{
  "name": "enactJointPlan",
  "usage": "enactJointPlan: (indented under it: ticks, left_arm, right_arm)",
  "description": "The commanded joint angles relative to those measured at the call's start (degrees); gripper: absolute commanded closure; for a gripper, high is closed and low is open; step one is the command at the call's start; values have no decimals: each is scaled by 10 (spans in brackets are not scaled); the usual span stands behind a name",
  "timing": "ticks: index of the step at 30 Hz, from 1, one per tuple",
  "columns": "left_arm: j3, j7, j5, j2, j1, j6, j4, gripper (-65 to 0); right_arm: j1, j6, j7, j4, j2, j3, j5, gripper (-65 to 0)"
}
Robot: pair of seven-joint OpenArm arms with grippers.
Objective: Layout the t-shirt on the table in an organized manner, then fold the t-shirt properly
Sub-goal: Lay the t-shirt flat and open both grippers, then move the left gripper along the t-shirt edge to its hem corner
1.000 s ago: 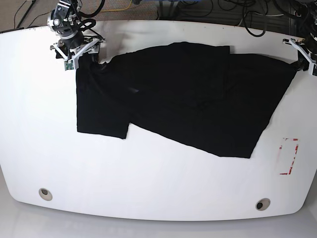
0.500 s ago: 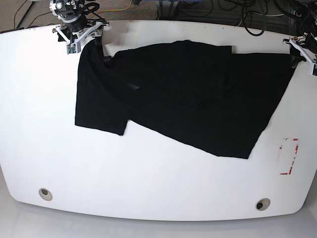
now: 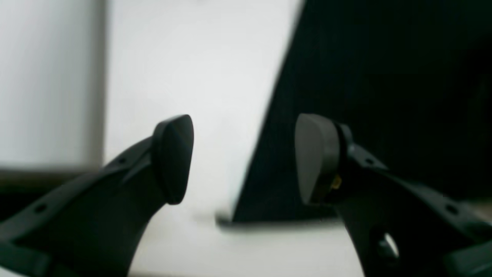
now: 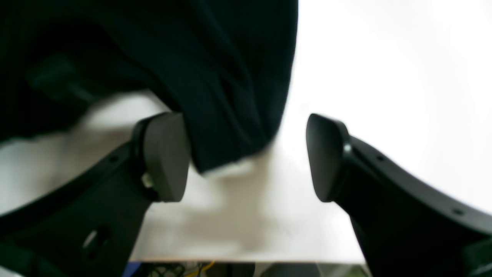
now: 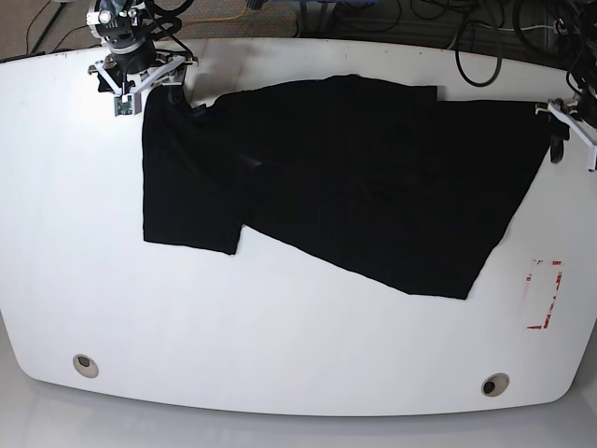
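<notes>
- Starting at the near edge of the table [image 5: 280,373], two round grey grommet holes [image 5: 85,365] sit close to that edge, one toward each near corner.
- A small red-outlined rectangle mark [image 5: 544,295] is near the right edge of the base view, just beyond the right-hand hole.
- The t-shirt [image 5: 354,187] lies spread over the far half of the table, black side up; no print shows in any view.
- Its lower hem runs slanted, and one corner reaches toward the near right of the table, close to the red mark.
- A sleeve-like flap hangs down on the left of the base view, and its edge is nearly parallel to the near edge.
- The left gripper [image 5: 569,131] is at the right edge of the base view, just beside the corner of the shirt there.
- In the left wrist view its fingers [image 3: 175,157] stand wide apart, and nothing is between them; the cloth edge lies on the table beyond them.
- The right gripper [image 5: 140,79] is close to the far left corner of the base view, at the top corner of the shirt.
- In the right wrist view its fingers [image 4: 165,157] are also apart; a fold of black cloth lies just beyond the gap, near one pad, but it is not clamped.
- Cables [image 5: 466,33] lie on the floor beyond the far edge.
</notes>
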Motion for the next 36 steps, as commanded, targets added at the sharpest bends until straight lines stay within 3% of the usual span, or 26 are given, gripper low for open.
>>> enactJointPlan:
  ticks: [1, 14, 28, 36]
  left_arm:
    - [12, -4, -4, -12, -11, -1, 10, -393]
    - [62, -4, -3, -22, -69, -1, 9, -392]
    - [151, -4, -2, -22, -130, 70, 8, -392]
    - [172, -4, -2, -22, -146, 94, 8, -392]
  right_arm:
    - [-14, 1, 5, 14, -1, 3, 6, -445]
    - [31, 2, 4, 16, -11, 27, 7, -445]
    - [144, 0, 2, -7, -8, 27, 2, -450]
    - [182, -4, 2, -80, 17, 27, 2, -447]
